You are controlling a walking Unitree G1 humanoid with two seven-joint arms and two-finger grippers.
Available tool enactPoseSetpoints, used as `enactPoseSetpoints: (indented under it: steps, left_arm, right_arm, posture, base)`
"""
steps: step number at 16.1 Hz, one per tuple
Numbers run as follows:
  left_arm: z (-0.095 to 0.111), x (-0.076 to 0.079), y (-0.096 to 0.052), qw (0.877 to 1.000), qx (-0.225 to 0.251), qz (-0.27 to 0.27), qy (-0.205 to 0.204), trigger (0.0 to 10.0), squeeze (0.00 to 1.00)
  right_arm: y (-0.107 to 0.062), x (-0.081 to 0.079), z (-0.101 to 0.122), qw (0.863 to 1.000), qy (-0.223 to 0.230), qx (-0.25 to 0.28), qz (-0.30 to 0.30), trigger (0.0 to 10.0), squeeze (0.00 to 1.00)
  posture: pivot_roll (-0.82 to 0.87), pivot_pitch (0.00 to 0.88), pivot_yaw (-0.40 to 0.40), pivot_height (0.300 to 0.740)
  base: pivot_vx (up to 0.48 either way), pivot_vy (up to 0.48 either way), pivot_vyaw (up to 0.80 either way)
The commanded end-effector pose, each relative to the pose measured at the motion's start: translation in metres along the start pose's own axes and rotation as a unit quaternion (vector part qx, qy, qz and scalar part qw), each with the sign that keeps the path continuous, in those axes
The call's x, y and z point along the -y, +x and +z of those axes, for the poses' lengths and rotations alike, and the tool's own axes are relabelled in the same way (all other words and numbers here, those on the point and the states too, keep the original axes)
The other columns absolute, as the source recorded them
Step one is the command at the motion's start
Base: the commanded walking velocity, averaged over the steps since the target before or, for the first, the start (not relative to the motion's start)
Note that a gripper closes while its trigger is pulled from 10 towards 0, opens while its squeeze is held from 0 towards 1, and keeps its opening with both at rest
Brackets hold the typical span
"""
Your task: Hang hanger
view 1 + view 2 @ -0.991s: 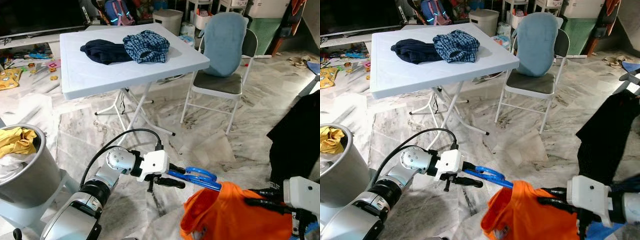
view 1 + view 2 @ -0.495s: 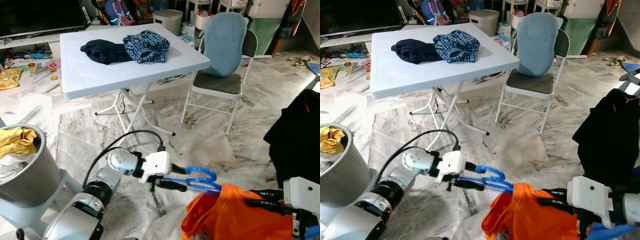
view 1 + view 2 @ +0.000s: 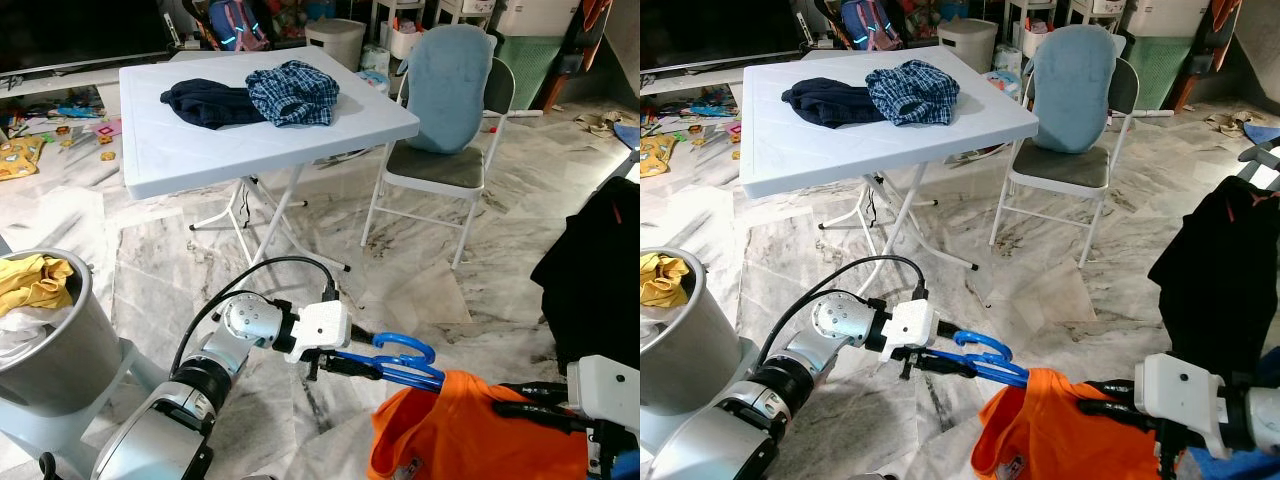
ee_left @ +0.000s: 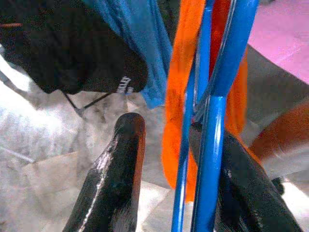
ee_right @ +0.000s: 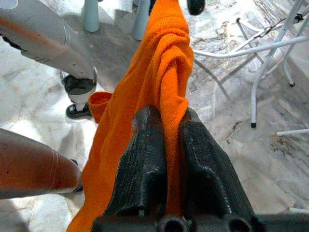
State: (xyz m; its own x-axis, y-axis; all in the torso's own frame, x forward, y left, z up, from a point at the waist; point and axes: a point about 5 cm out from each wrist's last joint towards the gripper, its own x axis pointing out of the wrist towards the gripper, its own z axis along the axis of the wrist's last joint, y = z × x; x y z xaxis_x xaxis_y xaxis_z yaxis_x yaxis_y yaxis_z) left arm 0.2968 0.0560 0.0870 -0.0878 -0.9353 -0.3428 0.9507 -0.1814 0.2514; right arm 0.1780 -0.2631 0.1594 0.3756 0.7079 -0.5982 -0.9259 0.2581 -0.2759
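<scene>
Marble floor (image 3: 420, 270) spreads across the room, grey-veined and bare around a white folding table (image 3: 200, 150) and a chair (image 3: 445, 120) with a pale blue cover. On the tabletop, near its far edge, lie 2 garments touching each other: a dark navy one (image 3: 205, 100) and a blue checked shirt (image 3: 292, 92) on the side nearer the chair. A grey bin (image 3: 45, 340) stands at the robot's left with a yellow cloth (image 3: 30, 282) heaped on its rim. A black garment (image 3: 600, 280) hangs at the room's right edge.

Low in front of the robot, the left gripper (image 3: 352, 366) reaches toward the right, and the blue hanger (image 3: 405, 358) lies across its fingers; in the left wrist view the hanger's blue bars (image 4: 212, 121) run between the 2 black fingers (image 4: 116, 179), resting against one while a gap remains to the other, so I cannot tell whether the grip is clenched. The hanger's far end goes into the orange shirt (image 3: 470, 440), which hangs from it above the floor.

The right gripper (image 3: 520, 410) comes in from the right and is clenched on a bunched fold of the orange shirt, its 2 fingers (image 5: 145, 164) pressed against the cloth from both sides.
</scene>
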Motion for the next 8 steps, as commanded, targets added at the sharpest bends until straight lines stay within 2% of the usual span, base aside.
enactPoseSetpoints:
  steps: [1, 8]
  left_arm:
    - [0.0025, -0.0008, 0.001, 1.0, 0.001, -0.012, 0.004, 0.0, 0.0]
    - [0.0036, -0.0021, 0.0016, 1.0, 0.001, -0.017, 0.001, 0.0, 0.0]
  right_arm:
    - [-0.0001, 0.0017, 0.0055, 1.0, -0.017, 0.004, 0.008, 10.0, 0.0]
    - [0.0, 0.0054, 0.0051, 1.0, -0.02, 0.004, 0.001, 10.0, 0.0]
  posture:
    - [-0.01, 0.0, -0.008, 0.74]
    - [-0.01, 0.0, -0.008, 0.74]
  base:
    - [0.0, 0.0, 0.0]
    - [0.0, 0.0, 0.0]
